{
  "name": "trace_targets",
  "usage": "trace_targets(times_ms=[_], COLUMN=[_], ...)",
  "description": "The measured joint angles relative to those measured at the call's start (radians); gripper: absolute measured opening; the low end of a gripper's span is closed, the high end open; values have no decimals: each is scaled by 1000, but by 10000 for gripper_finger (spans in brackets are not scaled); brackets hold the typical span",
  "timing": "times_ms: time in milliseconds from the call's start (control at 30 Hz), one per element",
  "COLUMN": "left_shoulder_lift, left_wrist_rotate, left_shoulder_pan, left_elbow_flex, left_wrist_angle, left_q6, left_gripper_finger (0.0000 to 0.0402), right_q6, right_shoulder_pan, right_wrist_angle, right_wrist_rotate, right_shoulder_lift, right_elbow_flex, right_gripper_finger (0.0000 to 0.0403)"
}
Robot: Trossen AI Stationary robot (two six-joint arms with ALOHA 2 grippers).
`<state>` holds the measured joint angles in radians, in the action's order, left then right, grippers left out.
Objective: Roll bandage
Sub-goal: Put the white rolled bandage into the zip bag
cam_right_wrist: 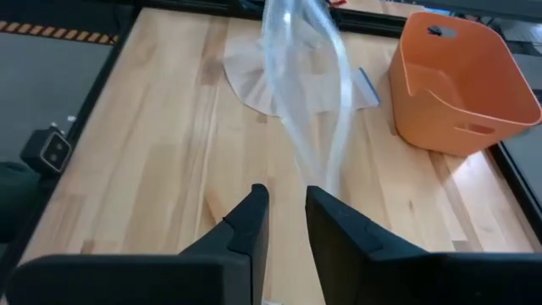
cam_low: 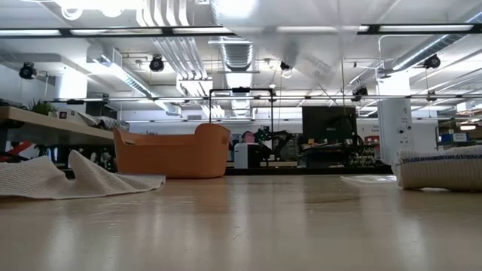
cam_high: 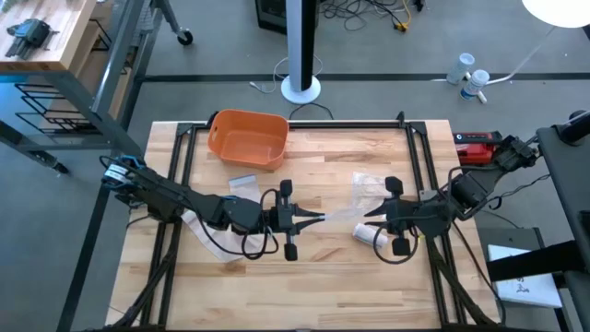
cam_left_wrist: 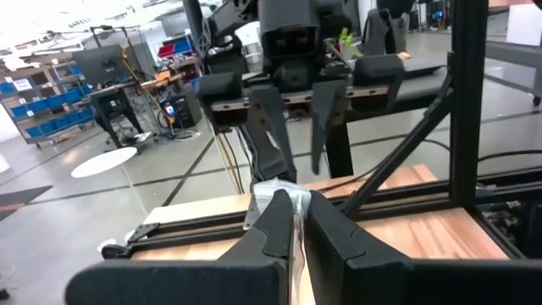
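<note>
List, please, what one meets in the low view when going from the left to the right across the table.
Unrolled bandage → orange bin → rolled bandage.

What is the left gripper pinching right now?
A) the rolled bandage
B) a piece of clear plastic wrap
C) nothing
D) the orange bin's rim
B: the left gripper is shut on the clear plastic wrap, stretched toward the right gripper above the table's middle.
</note>
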<state>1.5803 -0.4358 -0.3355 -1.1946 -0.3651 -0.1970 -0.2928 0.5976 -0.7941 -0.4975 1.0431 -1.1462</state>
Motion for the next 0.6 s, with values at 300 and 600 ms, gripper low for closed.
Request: trace_targets(times_ms=[300,600], left_shoulder_lift=[-5,-10], left_wrist_rotate=[0,1], left_shoulder_pan=[-14,-15], left_elbow_flex=[-2,-2], left_wrist_angle=[4,3], left_q6=[3,1], left_gripper_finger=[5,5], right_q6=[-8,-30], right_shoulder_pan=[0,0], right_wrist_angle=[-30,-128], right_wrist_rotate=[-28,-38], right_shoulder_lift=[0,-1], right_elbow_flex=[37,34], right_gripper_finger=[49,87])
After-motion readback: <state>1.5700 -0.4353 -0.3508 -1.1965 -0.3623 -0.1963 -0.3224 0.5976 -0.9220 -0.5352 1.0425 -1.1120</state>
